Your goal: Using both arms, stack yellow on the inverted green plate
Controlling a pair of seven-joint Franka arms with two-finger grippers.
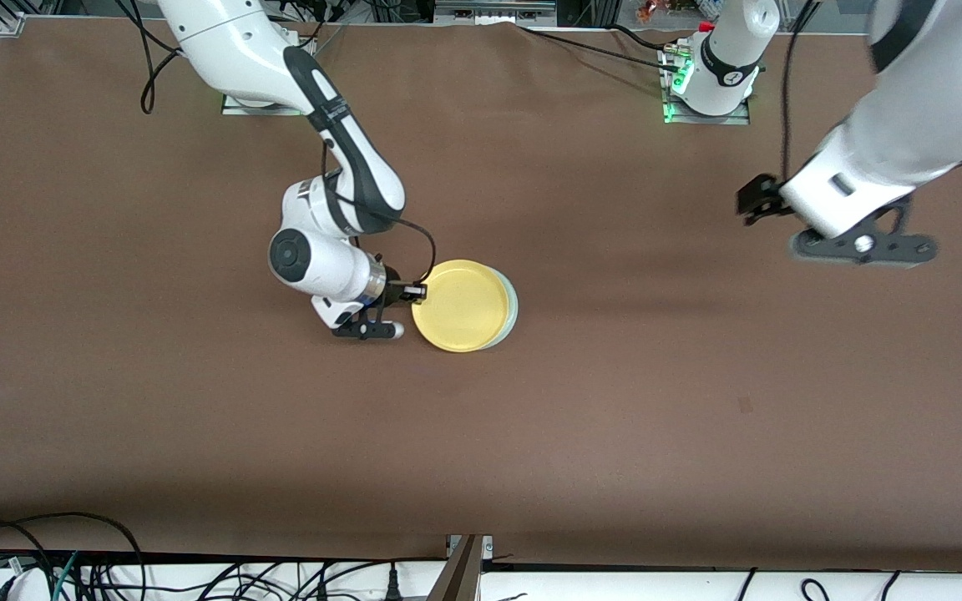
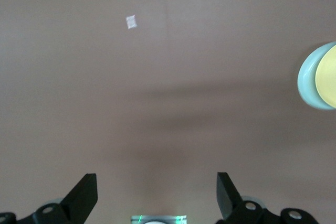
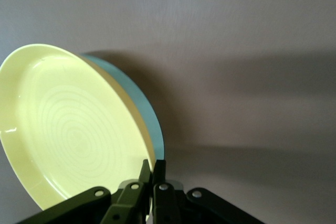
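The yellow plate (image 1: pixel 460 305) sits rim up on top of the pale green plate (image 1: pixel 513 310), near the middle of the table. Only a thin crescent of the green plate shows, on the side toward the left arm's end. My right gripper (image 1: pixel 416 292) is shut on the yellow plate's rim at the side toward the right arm's end. The right wrist view shows its fingers (image 3: pixel 152 165) pinching the yellow rim (image 3: pixel 68 129), with the green edge (image 3: pixel 152 116) just under it. My left gripper (image 1: pixel 755 202) is open and empty, raised over bare table; its wrist view (image 2: pixel 156 178) shows both plates (image 2: pixel 308 85) at the picture's edge.
The brown table top (image 1: pixel 615 417) carries a small white scrap (image 2: pixel 131 22). The arm bases (image 1: pixel 711 92) stand at the edge farthest from the front camera. Cables (image 1: pixel 72 559) lie along the nearest edge.
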